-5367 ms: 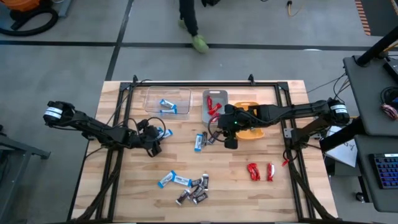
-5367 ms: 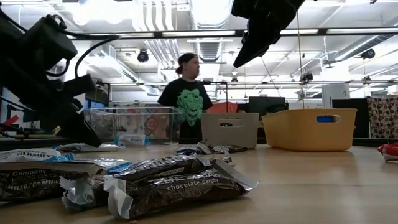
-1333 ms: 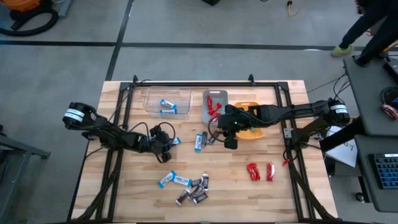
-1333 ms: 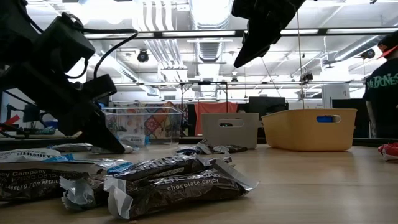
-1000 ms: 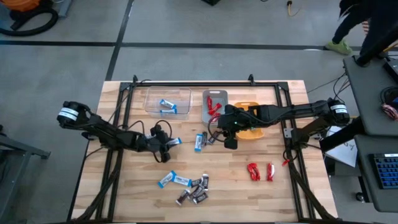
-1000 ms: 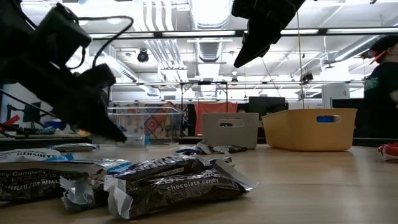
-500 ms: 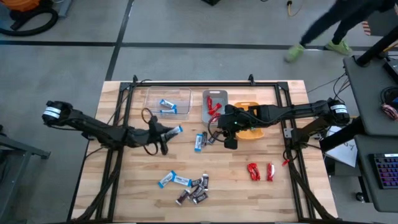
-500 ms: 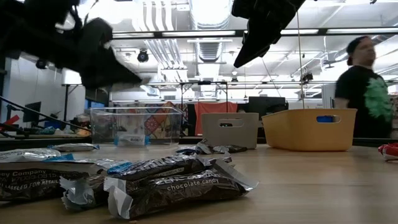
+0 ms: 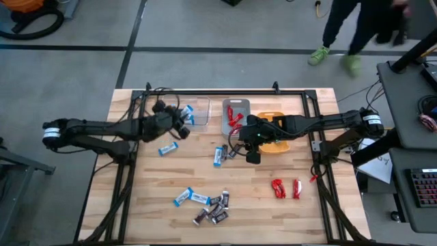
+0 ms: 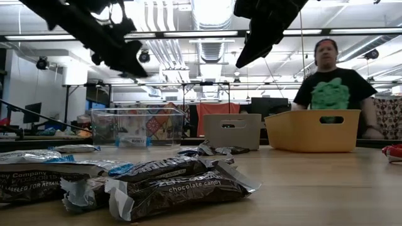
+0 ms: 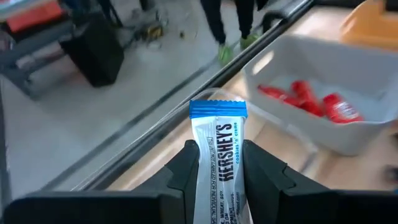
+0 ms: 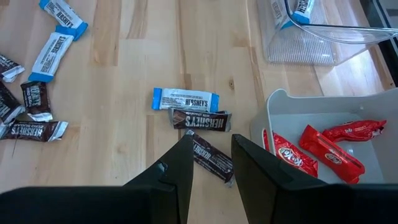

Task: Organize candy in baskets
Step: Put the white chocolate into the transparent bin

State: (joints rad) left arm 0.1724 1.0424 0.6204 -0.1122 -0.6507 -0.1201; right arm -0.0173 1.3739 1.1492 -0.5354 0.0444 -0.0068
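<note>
I am seeing the left claw (image 11: 216, 163) pinching a blue-and-white bar (image 11: 219, 155) over the clear bin (image 9: 199, 111), its long axis running straight out between the fingers, blue end foremost. The right claw (image 12: 210, 155) is hovering part-open, empty, above a dark bar (image 12: 210, 158) on the bench (image 9: 314, 219).

Grey concrete floor (image 9: 82, 61) with a dark line across it; ceiling ducts (image 10: 210, 16) and strip lights (image 10: 188, 34) overhead; perhaps desks at the far wall

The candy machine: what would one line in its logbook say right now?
left gripper: shut on blue-and-white bar, over clear bin | right gripper: open, empty, above dark bar | red candies: some in grey bin, some on table
</note>
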